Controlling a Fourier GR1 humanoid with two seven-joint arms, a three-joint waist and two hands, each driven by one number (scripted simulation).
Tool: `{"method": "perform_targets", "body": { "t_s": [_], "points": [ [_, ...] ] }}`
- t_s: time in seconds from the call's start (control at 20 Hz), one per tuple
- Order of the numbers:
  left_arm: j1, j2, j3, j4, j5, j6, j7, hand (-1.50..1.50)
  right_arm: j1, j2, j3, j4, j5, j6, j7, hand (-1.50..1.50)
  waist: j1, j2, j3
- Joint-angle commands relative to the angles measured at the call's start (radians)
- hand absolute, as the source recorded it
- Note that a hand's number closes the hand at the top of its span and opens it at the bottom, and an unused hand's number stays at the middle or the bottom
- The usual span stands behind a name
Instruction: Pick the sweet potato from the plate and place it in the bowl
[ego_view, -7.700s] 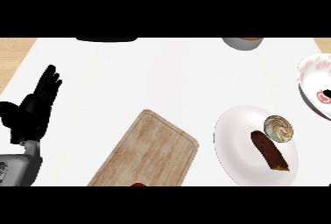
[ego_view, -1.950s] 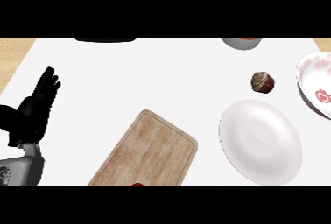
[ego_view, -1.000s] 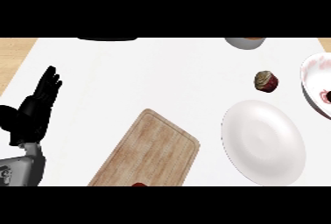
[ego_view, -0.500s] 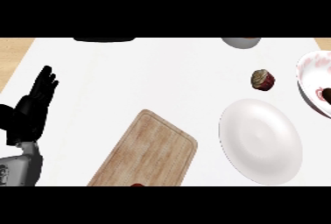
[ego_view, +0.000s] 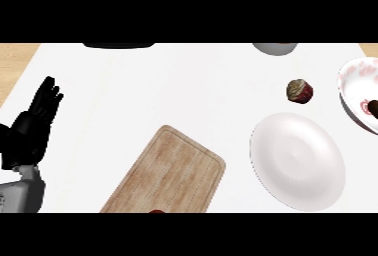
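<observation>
The white plate (ego_view: 299, 165) lies at the right of the counter with nothing on it. Beyond it, cut by the right edge, stands a white bowl with pink markings (ego_view: 356, 87). A dark brown piece (ego_view: 374, 109), seemingly the sweet potato, shows inside the bowl at the edge of the view. A small round brown and red item (ego_view: 299, 91) lies on the counter between plate and bowl. My left hand (ego_view: 29, 131) rests open at the far left, fingers up, far from all of these. My right hand shows nowhere.
A wooden cutting board (ego_view: 168, 175) lies slanted in the lower middle, with a bit of something red (ego_view: 156, 211) at its near end. A grey vessel (ego_view: 275, 48) and a dark object (ego_view: 118, 45) sit at the far edge. Wooden floor shows at the top corners.
The long dark sweet potato and the round item have left the plate. The round item now lies on the counter and a dark piece sits in the bowl. The left hand has moved slightly to the left.
</observation>
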Motion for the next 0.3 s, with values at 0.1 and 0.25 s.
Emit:
{"method": "perform_targets", "body": {
  "t_s": [0.1,0.25],
  "points": [
    [0.02,-0.002,0.007,0.034,0.0,-0.008,-0.04,0.0,0.126,-0.036,-0.037,0.003,-0.051,0.175,-0.068,-1.5,-0.007,-0.001,-0.001],
    [-0.003,-0.01,-0.007,0.0,0.002,-0.002,0.007,0.0,0.122,-0.033,-0.062,-0.008,-0.082,0.184,-0.067,-1.5,0.001,-0.002,0.001]
  ]
}}
